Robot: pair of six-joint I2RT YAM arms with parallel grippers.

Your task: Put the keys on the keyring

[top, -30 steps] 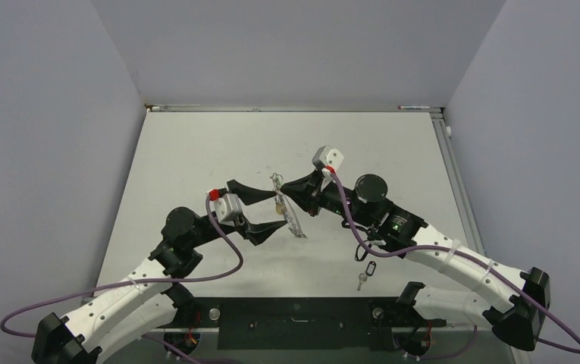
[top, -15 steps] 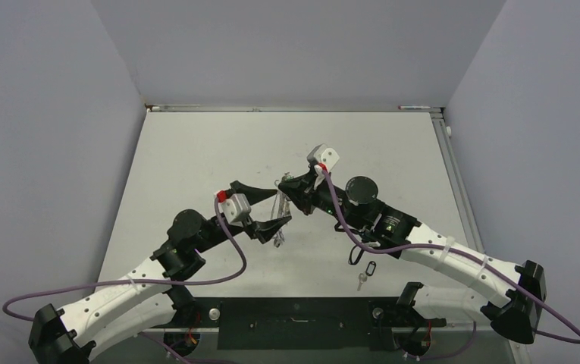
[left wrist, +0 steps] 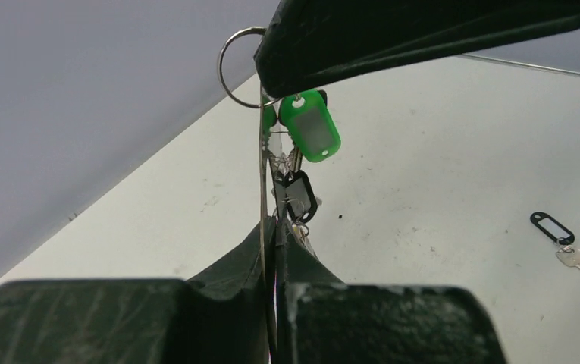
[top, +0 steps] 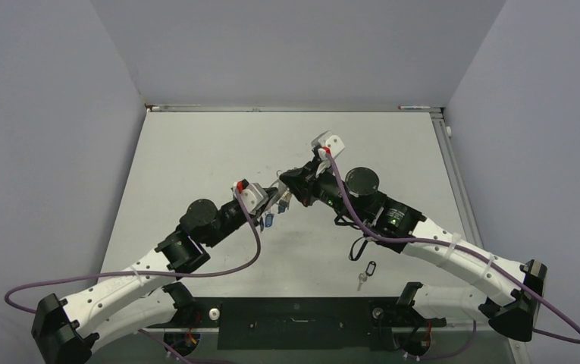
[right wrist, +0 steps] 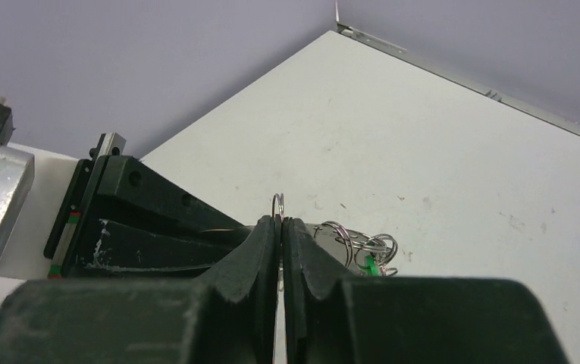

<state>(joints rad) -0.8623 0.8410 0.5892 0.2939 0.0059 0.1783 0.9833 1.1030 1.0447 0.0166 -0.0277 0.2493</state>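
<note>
Left gripper and right gripper meet tip-to-tip, both clamped.

Both wrist cameras closely face keyring

Keyring bottom hidden between fingers

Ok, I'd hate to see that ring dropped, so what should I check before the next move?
1. Left end effector shut on the keyring: ok.
2. Right end effector shut on the same wire: ok.
3. Threaded keys hang from the ring, green tag and black tag in sight: ok.
4. All keys on the ring: not ok, a loose key lies on the table.
5. Either end effector free to fetch it: not ok.
6. Ring's opening reachable for threading: cannot tell.
</note>
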